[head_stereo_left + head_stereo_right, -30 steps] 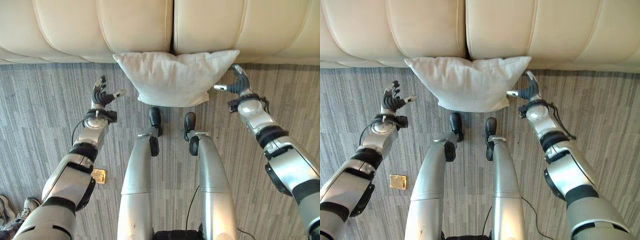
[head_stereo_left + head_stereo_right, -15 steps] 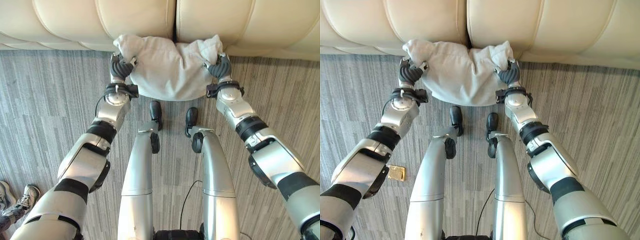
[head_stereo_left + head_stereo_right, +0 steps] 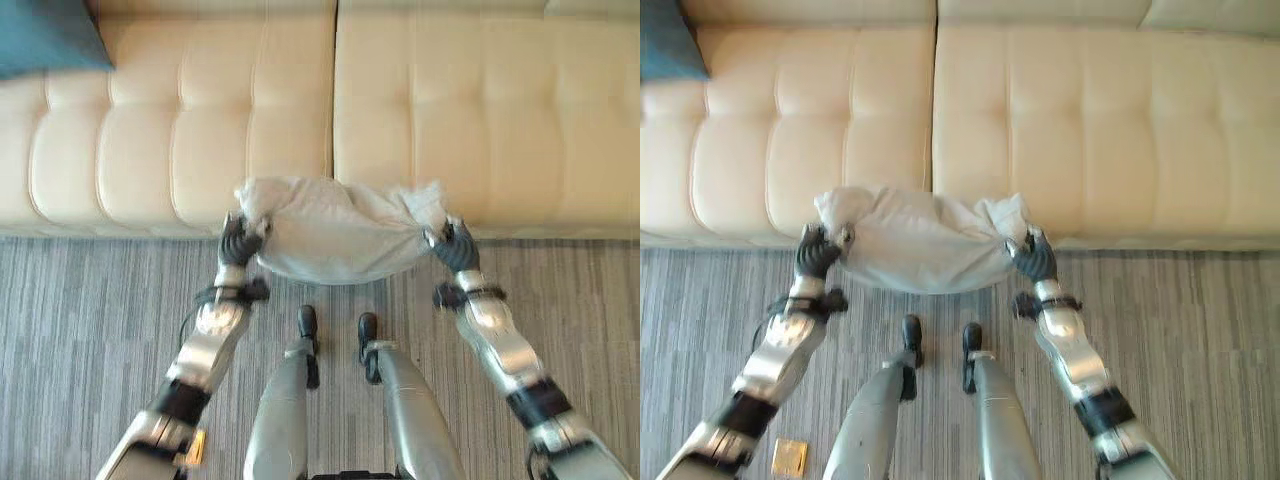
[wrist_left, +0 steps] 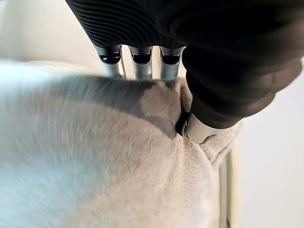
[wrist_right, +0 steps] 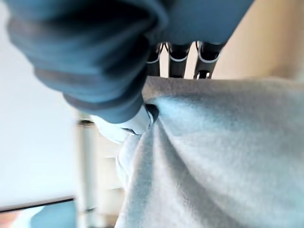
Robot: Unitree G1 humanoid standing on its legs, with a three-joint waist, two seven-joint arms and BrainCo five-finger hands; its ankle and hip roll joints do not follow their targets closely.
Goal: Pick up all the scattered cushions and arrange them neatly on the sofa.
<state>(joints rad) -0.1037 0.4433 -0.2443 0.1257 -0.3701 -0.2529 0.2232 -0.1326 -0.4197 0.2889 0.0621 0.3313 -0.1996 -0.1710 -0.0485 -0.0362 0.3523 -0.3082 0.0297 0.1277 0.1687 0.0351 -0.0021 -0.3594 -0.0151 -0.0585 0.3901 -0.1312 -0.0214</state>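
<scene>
White cushion (image 3: 335, 235) gripped by left hand (image 3: 236, 245) and right hand (image 3: 455, 250).

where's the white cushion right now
In the eye views the white cushion hangs at centre between the left hand and right hand, each gripping an end, before the cream sofa.

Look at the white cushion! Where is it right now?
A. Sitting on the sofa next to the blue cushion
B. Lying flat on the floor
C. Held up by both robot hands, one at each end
C: the left robot hand and the right robot hand each clutch an end of the white cushion, which sags between them in front of the sofa.
</scene>
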